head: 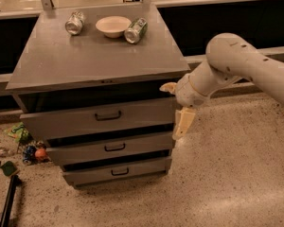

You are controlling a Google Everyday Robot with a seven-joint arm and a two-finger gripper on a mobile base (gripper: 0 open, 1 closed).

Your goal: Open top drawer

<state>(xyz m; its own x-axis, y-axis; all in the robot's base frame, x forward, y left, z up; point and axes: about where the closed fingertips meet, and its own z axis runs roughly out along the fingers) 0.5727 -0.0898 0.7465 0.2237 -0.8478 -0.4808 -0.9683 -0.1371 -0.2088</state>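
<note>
Nearest, at the cabinet's seven o'clock, litter (23,145) lies on the speckled floor (227,183). Above two shallower drawers (114,148), the top drawer (99,117) sits under the cabinet top (85,60) with a dark gap over its front. The gripper (176,105) is at that front's three o'clock end, its fingers (182,122) spread wide and grasping nothing. Farthest, at twelve o'clock, a white bowl (113,25) stands between two tipped cans (75,22).

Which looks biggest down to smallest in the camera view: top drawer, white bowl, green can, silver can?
1. top drawer
2. white bowl
3. green can and silver can look alike; I won't rank them.
The gripper, fingers open, hangs by the drawer's right end.
</note>
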